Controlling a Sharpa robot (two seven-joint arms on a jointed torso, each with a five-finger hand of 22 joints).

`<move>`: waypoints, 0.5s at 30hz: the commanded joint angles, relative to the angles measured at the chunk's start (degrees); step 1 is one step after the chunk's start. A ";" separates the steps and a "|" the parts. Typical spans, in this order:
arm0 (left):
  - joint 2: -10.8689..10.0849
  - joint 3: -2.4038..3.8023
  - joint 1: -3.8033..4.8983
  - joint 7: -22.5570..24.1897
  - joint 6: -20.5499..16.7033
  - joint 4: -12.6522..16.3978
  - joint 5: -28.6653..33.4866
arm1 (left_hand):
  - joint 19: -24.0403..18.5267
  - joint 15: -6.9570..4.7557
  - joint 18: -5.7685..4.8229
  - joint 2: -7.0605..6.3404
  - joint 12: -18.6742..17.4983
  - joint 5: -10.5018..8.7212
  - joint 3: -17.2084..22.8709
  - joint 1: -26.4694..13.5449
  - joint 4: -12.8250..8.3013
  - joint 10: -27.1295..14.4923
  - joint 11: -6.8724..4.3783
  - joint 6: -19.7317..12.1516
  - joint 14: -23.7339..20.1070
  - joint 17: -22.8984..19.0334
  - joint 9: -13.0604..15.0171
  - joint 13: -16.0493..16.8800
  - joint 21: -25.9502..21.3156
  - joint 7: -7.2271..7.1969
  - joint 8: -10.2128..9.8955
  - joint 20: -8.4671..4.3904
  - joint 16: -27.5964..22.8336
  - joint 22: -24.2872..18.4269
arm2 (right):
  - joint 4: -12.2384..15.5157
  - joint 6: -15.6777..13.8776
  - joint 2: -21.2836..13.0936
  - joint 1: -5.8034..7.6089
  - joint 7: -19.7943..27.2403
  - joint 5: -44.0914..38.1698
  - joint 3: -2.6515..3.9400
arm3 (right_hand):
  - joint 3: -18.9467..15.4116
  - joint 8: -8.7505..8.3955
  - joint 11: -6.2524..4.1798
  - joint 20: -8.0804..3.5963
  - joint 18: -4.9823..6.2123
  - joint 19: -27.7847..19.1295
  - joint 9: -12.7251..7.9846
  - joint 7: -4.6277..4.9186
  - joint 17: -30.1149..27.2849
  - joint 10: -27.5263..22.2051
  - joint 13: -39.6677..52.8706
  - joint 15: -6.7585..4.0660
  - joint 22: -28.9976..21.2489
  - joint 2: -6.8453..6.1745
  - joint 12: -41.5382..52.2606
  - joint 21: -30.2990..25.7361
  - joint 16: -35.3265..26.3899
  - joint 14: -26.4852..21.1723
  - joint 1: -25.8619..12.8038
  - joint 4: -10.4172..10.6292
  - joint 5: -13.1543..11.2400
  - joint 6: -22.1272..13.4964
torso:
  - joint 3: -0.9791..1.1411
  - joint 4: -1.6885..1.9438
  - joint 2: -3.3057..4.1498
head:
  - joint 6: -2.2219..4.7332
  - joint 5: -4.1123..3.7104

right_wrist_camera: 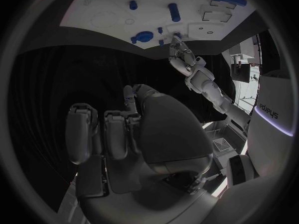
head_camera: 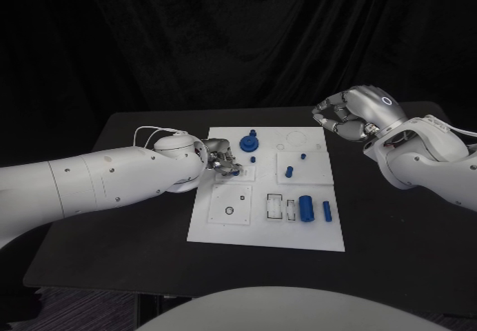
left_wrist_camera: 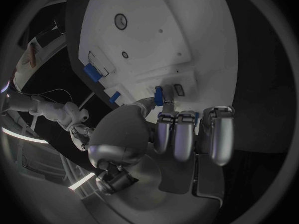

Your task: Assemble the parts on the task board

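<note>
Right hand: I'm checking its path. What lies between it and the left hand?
In the head view, the board's far end lies between the right hand and left hand, with a round blue part and small blue peg.

A black table [head_camera: 119,227] stands before a dark curtain [head_camera: 199,48].

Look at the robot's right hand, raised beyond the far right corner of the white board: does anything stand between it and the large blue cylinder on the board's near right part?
Nothing visible does. The right hand hangs above the table, the large blue cylinder lies uncovered on the task board, and the left hand works at the board's other side.
</note>
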 commanded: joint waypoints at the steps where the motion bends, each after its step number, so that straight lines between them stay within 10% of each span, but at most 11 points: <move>1: -0.01 -0.10 -0.40 0.24 -1.12 -0.13 0.06 | -0.01 -0.42 -0.68 0.15 0.20 -0.20 0.43 -0.34 -0.01 5.97 -0.38 0.45 6.06 15.08 0.00 14.94 -0.18 0.07 -0.33 -0.23 0.37 7.26 | -0.06 0.62 -0.02 -0.14 -1.43 -0.33 0.04 | 0.35 -0.17 0.33 0.27 0.02 2.24 -0.07 0.11 12.66 6.08 15.08 0.39 12.06 -0.08 0.15 -0.27 -0.18 5.49 0.50 0.13 0.22 0.19 | -0.03 -0.10 0.03 | -0.01 0.09; 15: 0.08 -0.10 -1.27 0.76 -2.63 -0.34 0.06 | 0.00 -0.42 -0.68 0.20 0.20 -0.29 0.57 -0.53 0.15 5.97 -0.36 0.45 6.06 15.08 0.10 14.94 -0.18 0.12 -0.41 -0.23 0.37 7.28 | -0.24 1.18 0.06 -0.15 -1.94 -0.33 0.04 | 0.39 -0.18 0.35 0.29 0.04 2.20 -0.08 0.13 12.61 6.08 15.08 0.40 12.03 -0.07 0.15 -0.36 -0.24 5.47 0.52 0.11 0.21 0.17 | 0.04 -0.06 0.02 | -0.01 -0.04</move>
